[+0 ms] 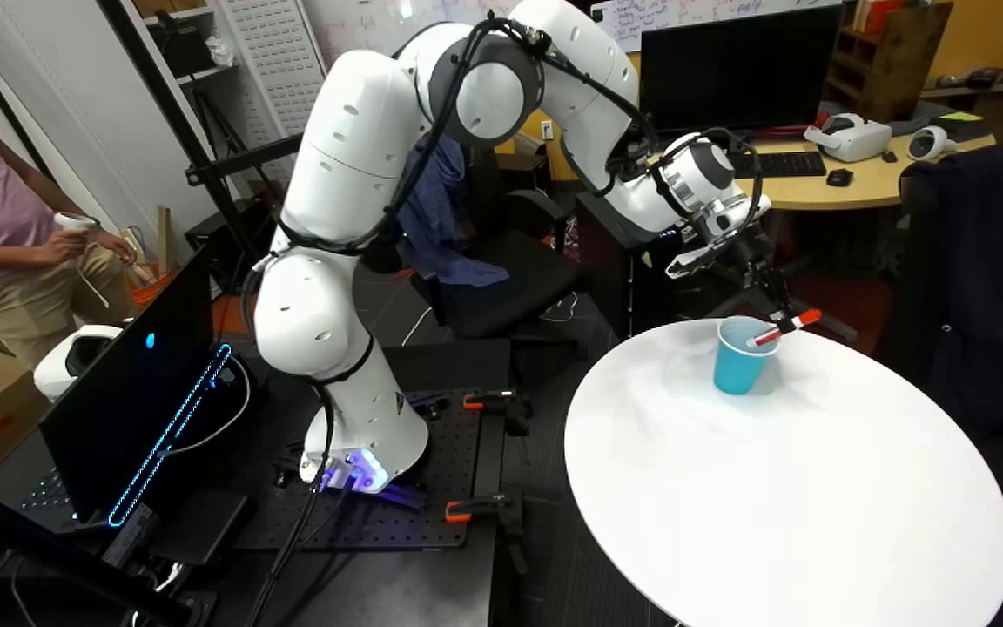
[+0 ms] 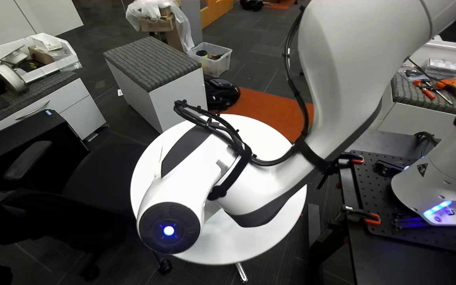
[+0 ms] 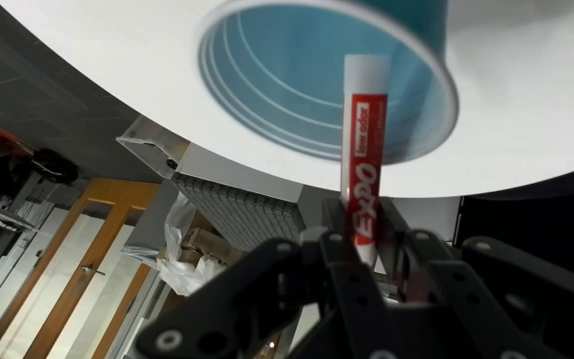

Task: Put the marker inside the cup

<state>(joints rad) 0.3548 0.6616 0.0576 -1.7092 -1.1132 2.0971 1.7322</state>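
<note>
Marker [image 3: 364, 129] first: it is held tight in the gripper [image 3: 364, 219]. Two dark fingers [image 3: 336, 219] pinch it near its middle, one on each side. Its white end pokes out in front of the gripper, and in an exterior view its red end sticks out the other side, up and away from the cup [image 1: 737, 370].

The cup is just in front of the gripper and a bit lower. It stands up straight on the round white table [image 1: 780, 488], mouth up. The marker leans — it looks more lying down than standing — and its white end is the low end, over the cup's mouth. I think the next move hangs on that slant. If the red end gets tipped up before the fingers let go, the marker should slide in well. If it is dropped as it is, it might catch on the rim and fall outside.

Some things are hard to see. I can't tell if the white end is under the rim or only above it, or if it touches the cup. The wrist view cuts off the cup's foot, and the fingers hide the red end there. In an exterior view the big white arm [image 2: 263, 186] covers the marker and the cup.
</note>
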